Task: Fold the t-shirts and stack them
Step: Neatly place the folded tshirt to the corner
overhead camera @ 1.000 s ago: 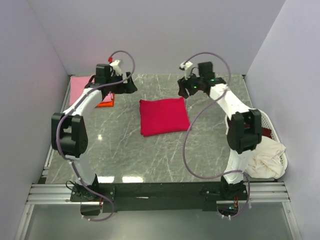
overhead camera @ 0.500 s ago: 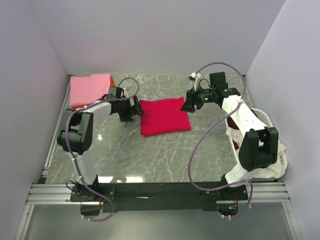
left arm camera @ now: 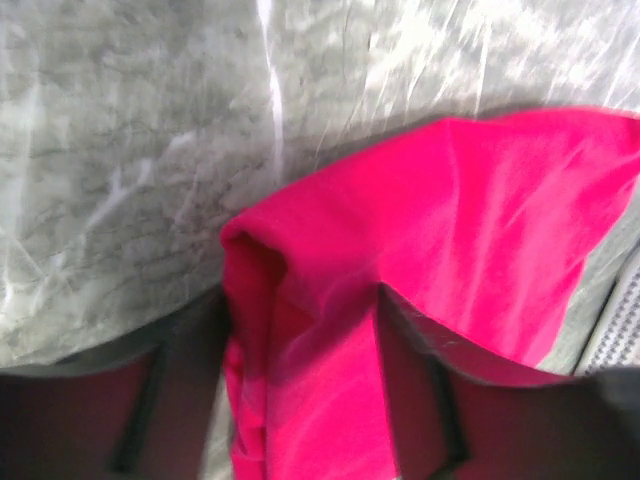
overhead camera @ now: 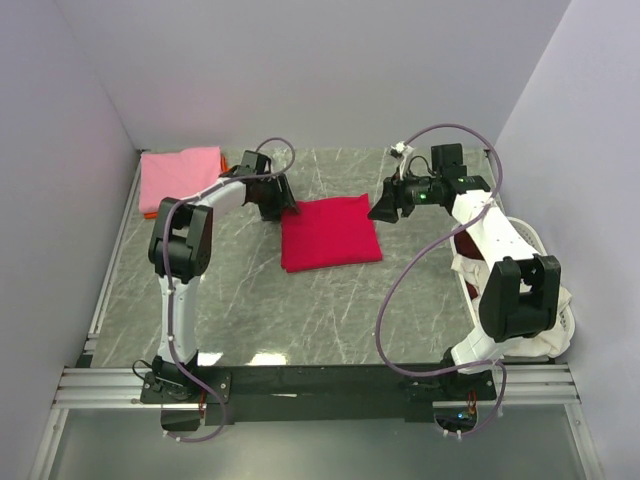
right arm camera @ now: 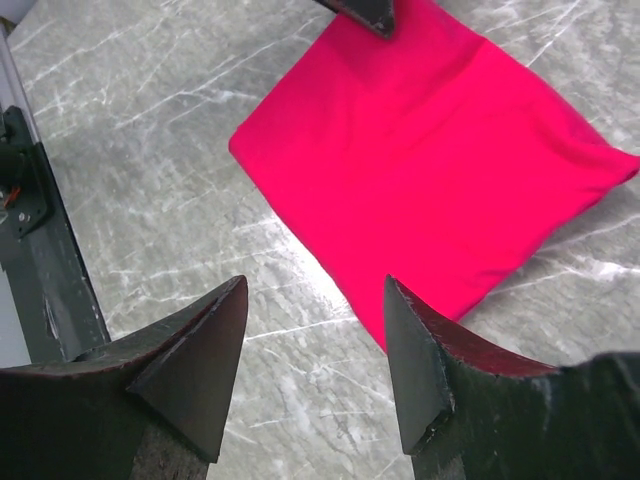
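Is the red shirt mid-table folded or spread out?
Folded. The red t-shirt lies as a compact rectangle, no sleeves showing; the left wrist view shows doubled layers at its corner.

Crimson red t-shirt [overhead camera: 328, 232]: folded to neat near-square, flat on surface, frame centre, slightly skewed. Upper-left corner puckered into small rolled fold. Rest smooth.
Pink t-shirt [overhead camera: 180, 175]: folded, flat, upper left of frame, well apart from red one.
Orange t-shirt [overhead camera: 148, 212]: only sliver visible under pink one's lower-left edge.
Cream t-shirt [overhead camera: 545, 330]: crumpled heap, lower right edge of frame.
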